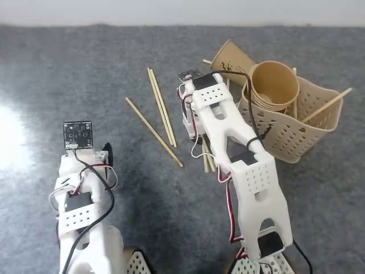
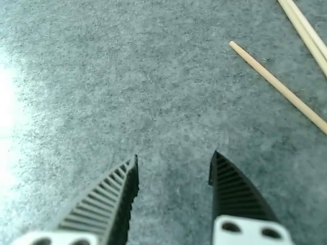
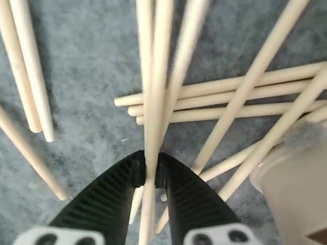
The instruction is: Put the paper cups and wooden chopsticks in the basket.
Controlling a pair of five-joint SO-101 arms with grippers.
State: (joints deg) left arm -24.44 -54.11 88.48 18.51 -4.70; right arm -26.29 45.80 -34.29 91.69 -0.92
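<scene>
Grey carpet [image 1: 68, 74] covers the desk. The basket [image 1: 296, 134] holds stacked paper cups [image 1: 275, 85] and a leaning chopstick [image 1: 326, 106]. A tipped cup [image 1: 231, 59] lies just beside the basket. Near the basket, the right gripper [image 3: 150, 171] is clenched on a gripped chopstick [image 3: 156, 92] above a chopstick pile [image 3: 230, 97]. Three loose chopsticks [image 1: 161, 111] lie farther from the basket. Well apart from the basket, the left gripper [image 2: 173, 171] is released over bare carpet.

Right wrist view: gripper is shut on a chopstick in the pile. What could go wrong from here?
1. The right gripper pinches the chopstick between narrow tips, so it may pivot or slip on lifting.
2. Crossed chopsticks lie close by it, and a neighbour could be dragged along.
3. The basket already holds stacked cups and a slanted chopstick, so the new one may snag or bounce out.
</scene>
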